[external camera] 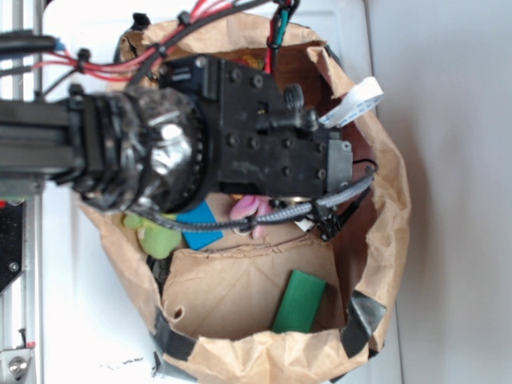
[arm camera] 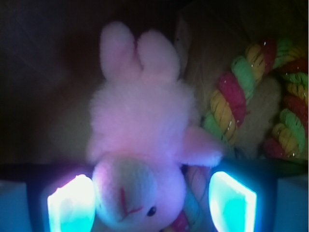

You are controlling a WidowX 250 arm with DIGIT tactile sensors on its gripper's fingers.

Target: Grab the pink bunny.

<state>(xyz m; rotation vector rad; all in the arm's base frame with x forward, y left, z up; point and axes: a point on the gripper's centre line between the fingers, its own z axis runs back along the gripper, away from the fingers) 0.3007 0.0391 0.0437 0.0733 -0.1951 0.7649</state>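
Observation:
The pink bunny (arm camera: pixel 145 121) lies upside down in the wrist view, ears pointing away and its whitish face with one dark eye nearest the camera. My gripper (arm camera: pixel 152 203) is open, and its two glowing pads straddle the bunny's head. The left pad (arm camera: pixel 72 203) sits right against the head, while a gap remains at the right pad (arm camera: pixel 231 200). In the exterior view only a bit of the pink bunny (external camera: pixel 252 210) shows under the black wrist block (external camera: pixel 264 128), which hides the fingers.
Everything sits inside a brown paper bag (external camera: pixel 388 200). A multicoloured rope toy (arm camera: pixel 270 96) lies right of the bunny. A blue block (external camera: pixel 200 226), a yellow-green plush (external camera: pixel 156 236) and a green block (external camera: pixel 300 302) lie on the bag floor.

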